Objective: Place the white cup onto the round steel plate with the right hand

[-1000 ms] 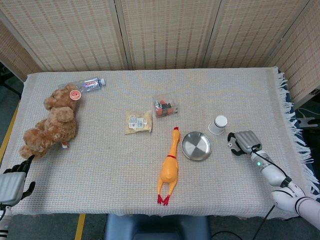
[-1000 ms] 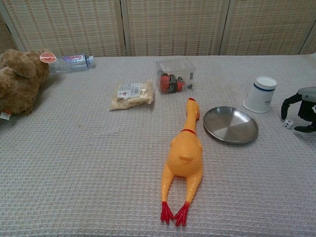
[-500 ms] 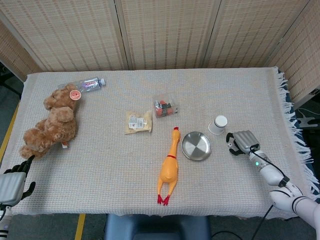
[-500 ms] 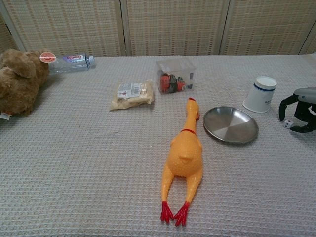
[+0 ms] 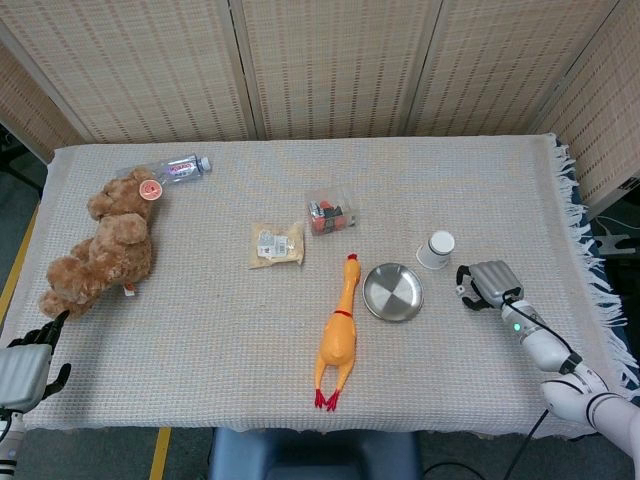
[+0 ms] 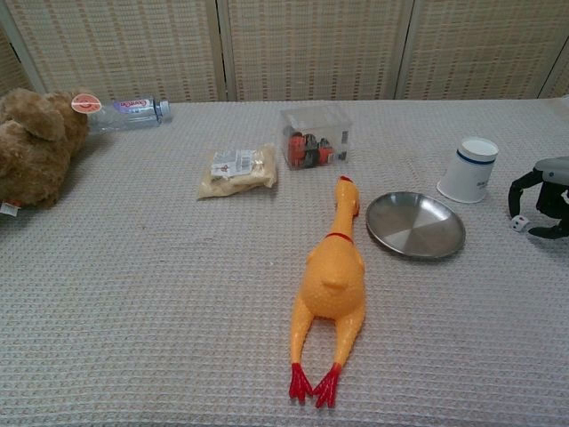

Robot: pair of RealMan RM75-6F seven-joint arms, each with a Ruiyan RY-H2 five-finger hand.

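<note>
1. Table (image 5: pixel 200 330), cloth-covered, woven screens behind. Layout same as a second ago; nothing on it has shifted.
2. Teddy bear (image 5: pixel 100 245) far left, lying down, with a water bottle (image 5: pixel 180 167) on its side just beyond it.
3. Rubber chicken (image 5: pixel 337 335) lies lengthwise mid-table, head pointing away from the robot, just left of the plate.
4. Round steel plate (image 5: pixel 392 292) is bare, nothing on it. Sits between the chicken and the right hand.
5. Right hand (image 5: pixel 488 284) is low over the cloth, right of the plate and near the cup, not touching it. Fingers curled down and apart, the small white die between them. Over the last second it crept toward the cup, then backed off again, so net gain is about zero.
6. Left hand (image 5: pixel 25 368) is parked at the near-left corner, off the work area. Fingers look spread with nothing held.
7. Snack bag (image 5: pixel 276 244) and clear box (image 5: pixel 331 213) of small parts sit mid-table, well clear of the action.
8. White cup (image 6: pixel 468 169) stands upside down on the cloth just behind the plate's right edge, untouched.
9. Small white die (image 6: pixel 519 224) on the cloth under the right hand's fingers.
10. Read: still approach phase, with grasp, lift and place all left to do. Hand needs to close the gap to the cup's right side.
</note>
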